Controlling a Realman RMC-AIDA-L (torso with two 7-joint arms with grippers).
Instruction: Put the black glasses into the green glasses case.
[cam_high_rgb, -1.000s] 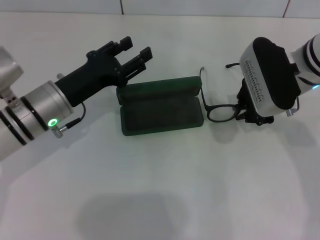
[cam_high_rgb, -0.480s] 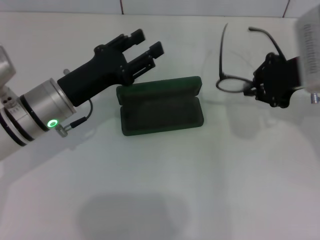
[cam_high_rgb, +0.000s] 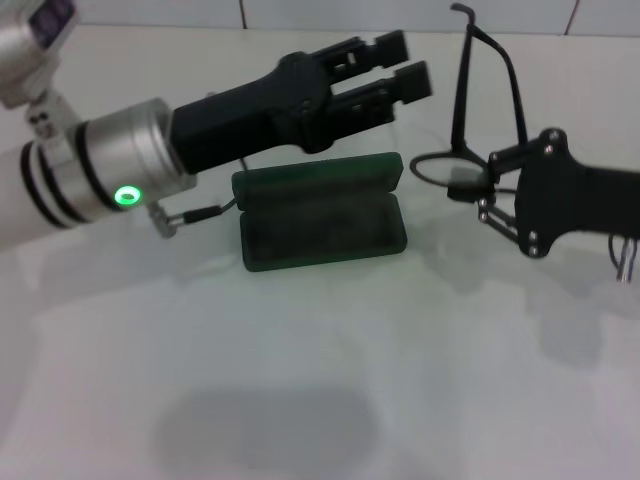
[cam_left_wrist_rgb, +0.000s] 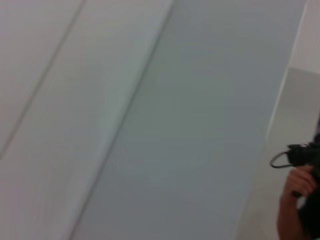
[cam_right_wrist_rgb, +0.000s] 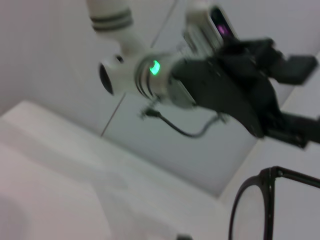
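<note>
The green glasses case (cam_high_rgb: 322, 218) lies open on the white table, lid hinged back. The black glasses (cam_high_rgb: 447, 168) hang in the air just right of the case, one lens toward it and the temple arms pointing up. My right gripper (cam_high_rgb: 492, 178) reaches in from the right edge and is shut on the frame. One lens rim of the black glasses (cam_right_wrist_rgb: 252, 207) shows in the right wrist view. My left gripper (cam_high_rgb: 405, 63) is raised above the case's far right corner, open, with nothing between its fingers (cam_right_wrist_rgb: 292, 67).
The white table (cam_high_rgb: 320, 380) spreads in front of the case, and a tiled wall (cam_high_rgb: 240, 12) runs behind it. The left wrist view shows only wall panels and a person's hand (cam_left_wrist_rgb: 297, 182) holding a black device far off.
My right gripper has lifted the glasses off the table and turned them so the temples point up. The left arm has risen and swung right over the case.
</note>
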